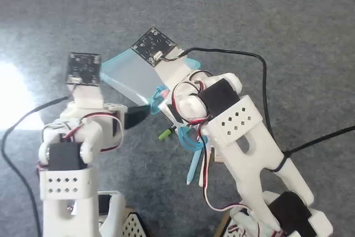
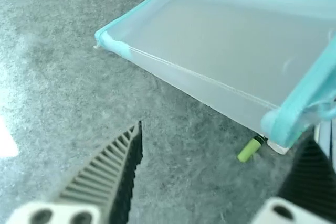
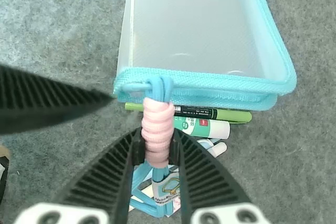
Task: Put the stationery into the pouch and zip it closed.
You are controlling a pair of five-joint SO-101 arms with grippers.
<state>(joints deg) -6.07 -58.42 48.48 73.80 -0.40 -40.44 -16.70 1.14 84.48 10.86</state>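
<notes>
While the zip pull [image 3: 156, 111] is clamped by the right gripper [image 3: 156, 137], left gripper [image 2: 223, 137] spread apart, pens [image 3: 231, 115] are seemingly left unpacked at the pouch's [image 3: 194, 24] five o'clock.

- marker [image 3: 210, 114], green: black band near the cap end with a line of small white print; too small to read.
- glue stick [image 3: 202, 127], white: green label with white characters and a small red mark; not legible.
- tag [image 3: 167, 190], pale, on a blue item just behind the pink coil [image 3: 156, 129]: a drawn figure with a line of print under it; unreadable.
- two camera boards [image 1: 154, 45] [image 1: 84, 68], black: tiny pale marks, none legible.
</notes>
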